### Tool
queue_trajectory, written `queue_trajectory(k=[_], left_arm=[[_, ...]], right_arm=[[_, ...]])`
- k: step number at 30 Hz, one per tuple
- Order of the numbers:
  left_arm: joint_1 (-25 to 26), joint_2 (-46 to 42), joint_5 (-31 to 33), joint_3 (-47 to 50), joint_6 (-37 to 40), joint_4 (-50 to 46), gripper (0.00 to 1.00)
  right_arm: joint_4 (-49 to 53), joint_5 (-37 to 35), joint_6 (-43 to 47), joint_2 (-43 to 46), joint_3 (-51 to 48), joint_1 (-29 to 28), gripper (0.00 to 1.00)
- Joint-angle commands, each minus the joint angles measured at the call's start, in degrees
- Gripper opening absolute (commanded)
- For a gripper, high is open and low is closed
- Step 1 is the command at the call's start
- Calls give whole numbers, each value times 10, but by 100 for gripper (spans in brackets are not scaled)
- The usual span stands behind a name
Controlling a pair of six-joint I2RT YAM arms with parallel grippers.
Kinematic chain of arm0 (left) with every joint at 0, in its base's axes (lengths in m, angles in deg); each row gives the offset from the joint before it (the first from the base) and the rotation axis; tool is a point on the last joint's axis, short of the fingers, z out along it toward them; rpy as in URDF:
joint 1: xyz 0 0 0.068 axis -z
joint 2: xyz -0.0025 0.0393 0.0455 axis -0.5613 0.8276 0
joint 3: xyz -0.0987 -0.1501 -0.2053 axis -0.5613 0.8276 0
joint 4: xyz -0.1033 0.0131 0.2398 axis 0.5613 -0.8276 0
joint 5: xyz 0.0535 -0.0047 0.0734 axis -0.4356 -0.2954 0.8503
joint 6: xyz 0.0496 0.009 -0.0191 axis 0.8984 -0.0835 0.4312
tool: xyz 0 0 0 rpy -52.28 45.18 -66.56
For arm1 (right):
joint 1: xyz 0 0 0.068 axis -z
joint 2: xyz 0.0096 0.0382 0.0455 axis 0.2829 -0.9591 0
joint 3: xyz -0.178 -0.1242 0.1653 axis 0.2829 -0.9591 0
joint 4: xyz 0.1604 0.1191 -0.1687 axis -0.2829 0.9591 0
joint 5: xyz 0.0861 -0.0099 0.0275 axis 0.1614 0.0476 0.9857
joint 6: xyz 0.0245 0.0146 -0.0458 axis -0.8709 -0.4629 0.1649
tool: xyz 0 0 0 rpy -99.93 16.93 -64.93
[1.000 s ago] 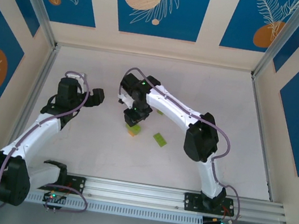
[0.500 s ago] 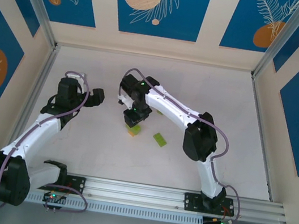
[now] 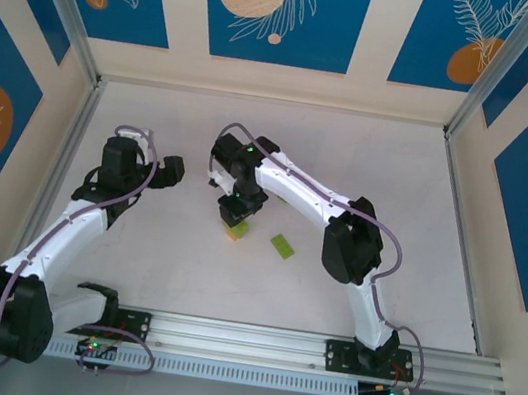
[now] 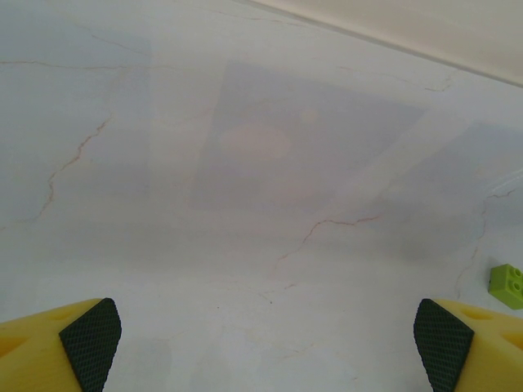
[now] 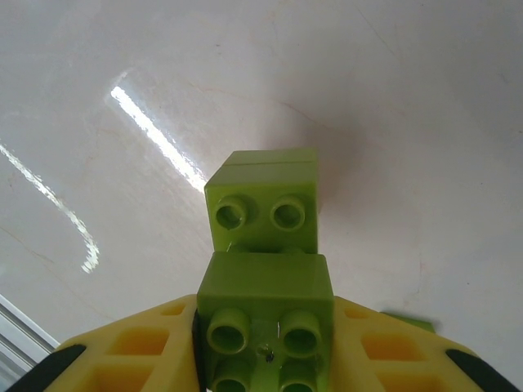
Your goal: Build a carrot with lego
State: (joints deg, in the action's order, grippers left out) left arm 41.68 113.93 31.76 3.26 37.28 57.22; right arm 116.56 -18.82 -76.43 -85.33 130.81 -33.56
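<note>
The carrot stood near the middle of the table. Its orange brick peeked out just under the right gripper. That gripper squeezed a green brick tight between its jaws, right next to the carrot's green top. A loose green brick lay flat nearby. The left gripper hung well apart, with its jaws wide open and nothing in them.

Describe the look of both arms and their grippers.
The left arm and the right arm both have white tubular links, bulky black joints and a thin lilac cable looped alongside. Small green lights glow at the bases. The left gripper and right gripper carry yellow plastic fingers with black textured pads.
</note>
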Motion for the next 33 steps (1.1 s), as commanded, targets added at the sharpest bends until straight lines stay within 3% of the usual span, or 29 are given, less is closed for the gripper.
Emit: queue_trajectory(k=[1, 33], left_arm=[[5, 1, -11, -7, 9, 9, 95], [5, 2, -11, -5, 9, 11, 95]], right_arm=[[15, 20, 8, -17, -10, -6, 35], [16, -12, 7, -41, -93, -35, 35]])
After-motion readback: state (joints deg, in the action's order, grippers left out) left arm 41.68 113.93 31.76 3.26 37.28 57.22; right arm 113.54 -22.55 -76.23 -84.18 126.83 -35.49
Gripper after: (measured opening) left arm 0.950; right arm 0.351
